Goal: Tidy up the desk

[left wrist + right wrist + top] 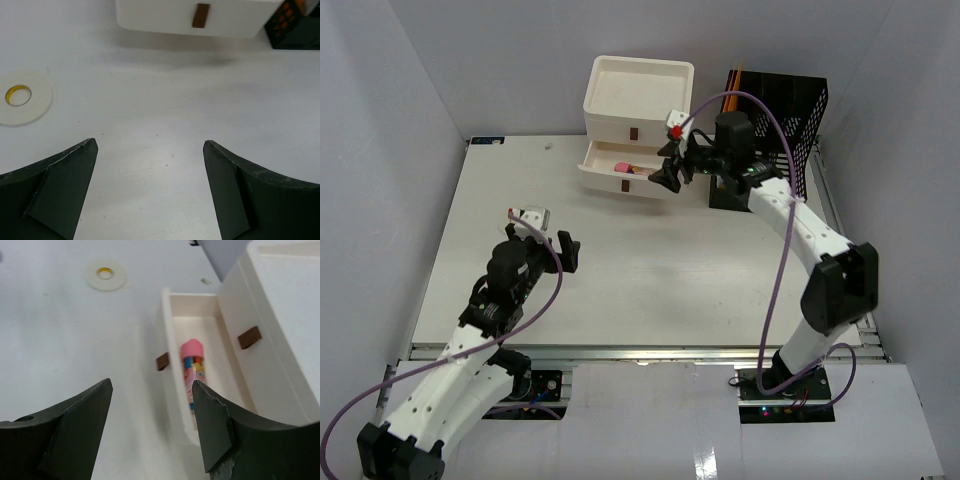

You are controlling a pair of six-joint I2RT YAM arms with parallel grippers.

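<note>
Right fingers (75,425) hang spread and empty over the open drawer (205,325) holding a pink tube (192,370), left fingers (55,185) likewise above the table (650,270) by the tape roll (20,97); we risk an off-centre push skewing the drawer or sliding the drawer unit (638,95).

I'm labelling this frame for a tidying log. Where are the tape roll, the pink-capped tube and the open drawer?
tape roll (115,279): right wrist view, on its flat white face.
pink-capped tube (194,372): right wrist view, on its patterned body.
open drawer (167,325): right wrist view, on its front wall.
</note>
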